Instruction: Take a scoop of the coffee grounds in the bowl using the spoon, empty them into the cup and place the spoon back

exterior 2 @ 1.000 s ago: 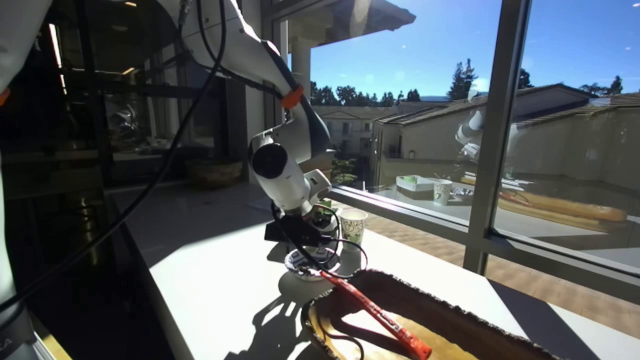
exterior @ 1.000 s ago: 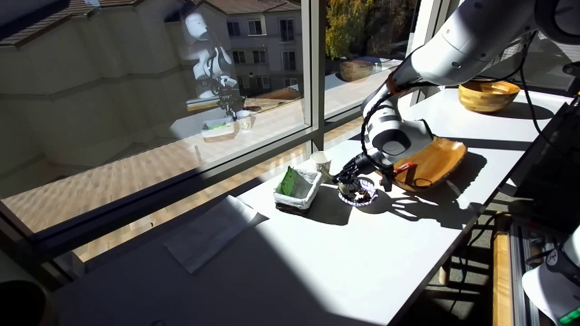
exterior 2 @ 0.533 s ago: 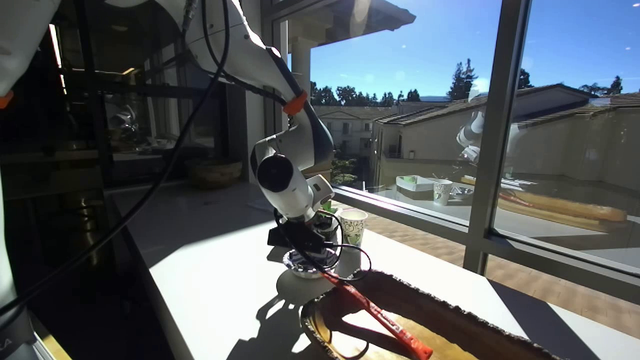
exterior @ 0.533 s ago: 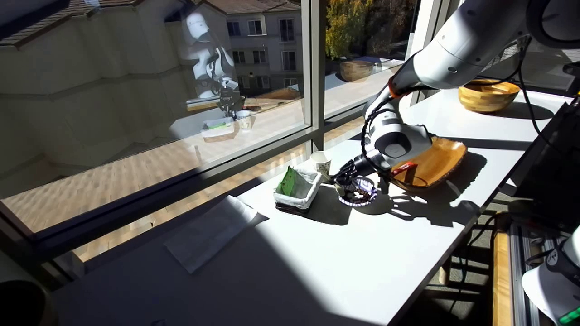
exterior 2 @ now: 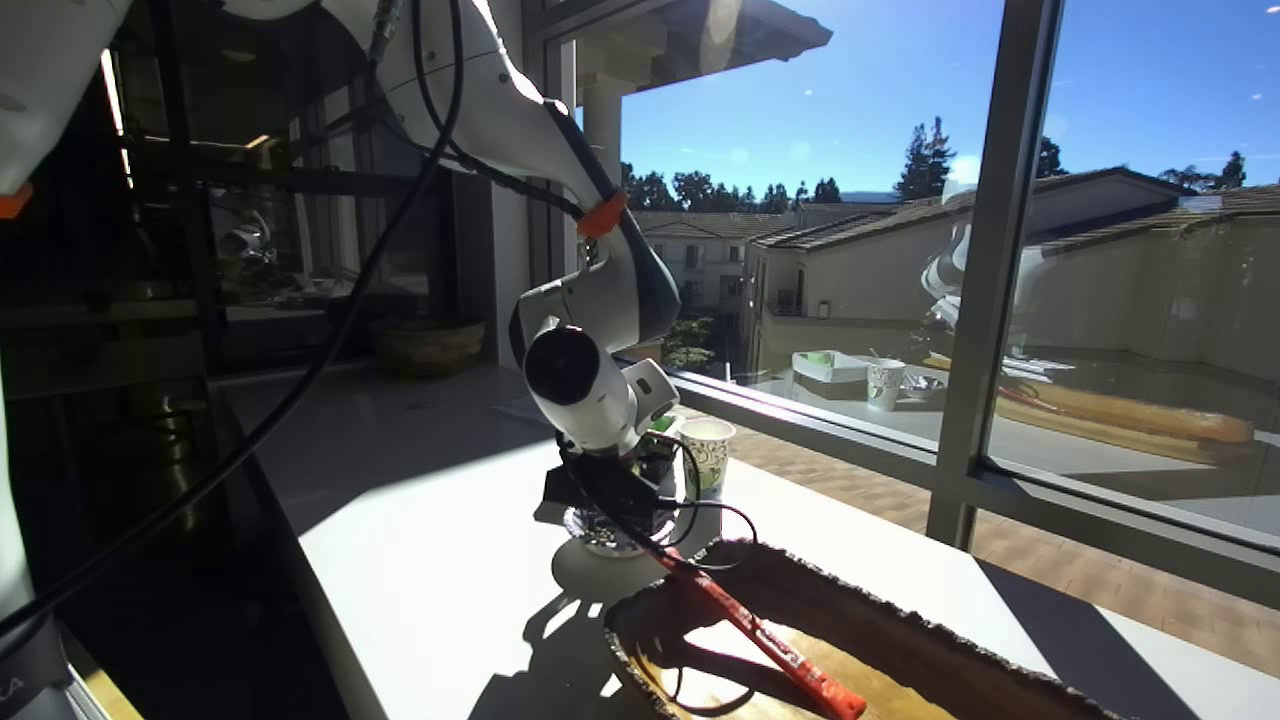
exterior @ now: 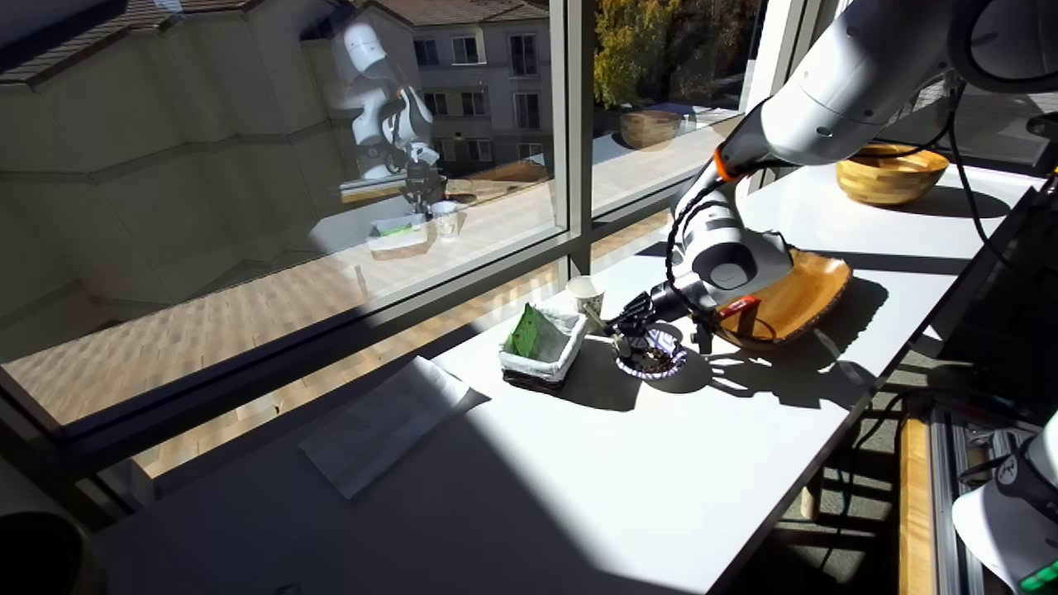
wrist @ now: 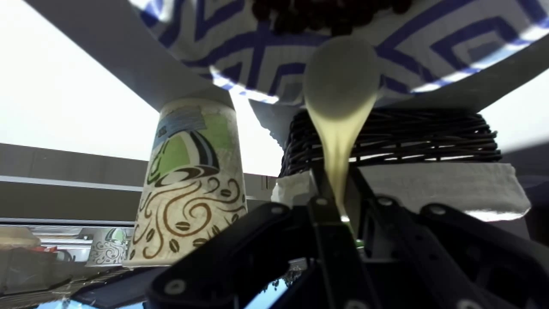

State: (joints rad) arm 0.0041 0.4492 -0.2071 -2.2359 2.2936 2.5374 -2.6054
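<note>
Black two-finger tool clamped on slim cream spoon, head at round blue-and-white patterned bowl of dark-brown coffee grounds, contact unclear; printed white paper cup upright nearby.

White table: bowl, cup, basket

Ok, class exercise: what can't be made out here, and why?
- Coffee grounds: wrist view, cut off by the top edge.
- Inner bottom of the cup: both exterior views, hidden by its wall.
- Handle end of the spoon: wrist view, hidden by the end effector.
- Marks on the red stick: an exterior view, too small to read.
</note>
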